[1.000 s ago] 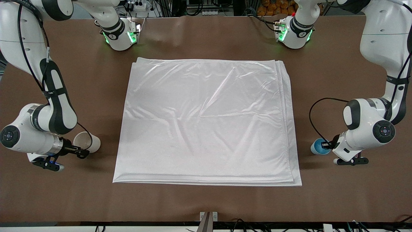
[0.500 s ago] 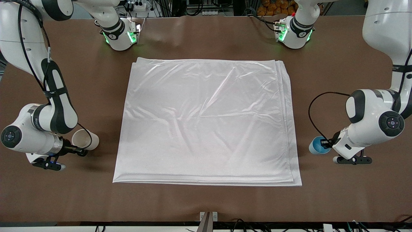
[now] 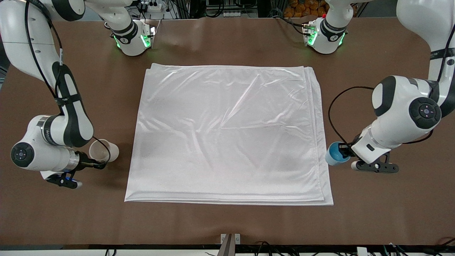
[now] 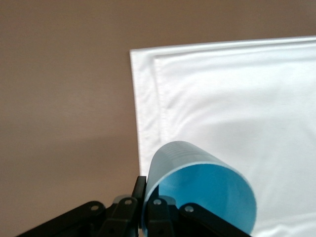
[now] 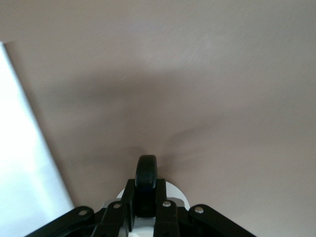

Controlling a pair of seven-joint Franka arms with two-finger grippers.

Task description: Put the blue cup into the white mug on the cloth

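Note:
The blue cup (image 3: 334, 154) hangs tilted over the cloth's edge toward the left arm's end of the table, with my left gripper (image 3: 343, 152) shut on its rim. In the left wrist view one finger sits inside the blue cup (image 4: 200, 190) and one outside, my left gripper (image 4: 146, 200) pinching the wall. The white mug (image 3: 103, 150) is over bare table beside the cloth (image 3: 227, 131). My right gripper (image 3: 98, 164) is shut on its rim, with the white mug (image 5: 174, 193) mostly hidden under the right gripper (image 5: 146, 200).
The brown table (image 3: 227, 224) shows around the folded cloth on all sides. Two arm bases with green lights (image 3: 133, 39) (image 3: 325, 35) stand along the edge farthest from the front camera. A black cable (image 3: 334, 117) loops from the left wrist.
The right gripper has shut on the mug's rim and carried the mug slightly toward the cloth. The left arm has carried the blue cup from over bare table to the cloth's edge.

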